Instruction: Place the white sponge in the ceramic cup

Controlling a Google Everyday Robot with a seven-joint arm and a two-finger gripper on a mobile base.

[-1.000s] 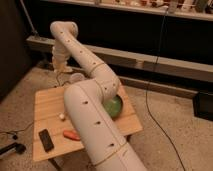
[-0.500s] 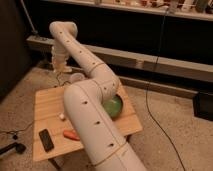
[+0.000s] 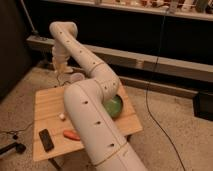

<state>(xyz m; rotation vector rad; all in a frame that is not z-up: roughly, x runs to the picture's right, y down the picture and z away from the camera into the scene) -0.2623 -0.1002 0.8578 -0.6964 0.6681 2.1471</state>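
A single camera sits high and close behind the arm [image 3: 95,125], whose thick white nearest segment fills the lower middle of the view. It faces forward and steeply down over the wooden table [image 3: 47,102], taking in most of the top, with the floor [image 3: 170,130] and a wall ledge [image 3: 165,65] beyond. Farthest from the lens, the closed gripper [image 3: 61,67] hangs over the table's far edge, near the cup [image 3: 76,78].

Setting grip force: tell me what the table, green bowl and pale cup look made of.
Table: pale wood, matte, plank lines. Green bowl: glossy sheen, plastic or glazed ceramic. Cup: pale, possibly ceramic; unclear. Gripper, jaws shut, hangs close beside the cup.
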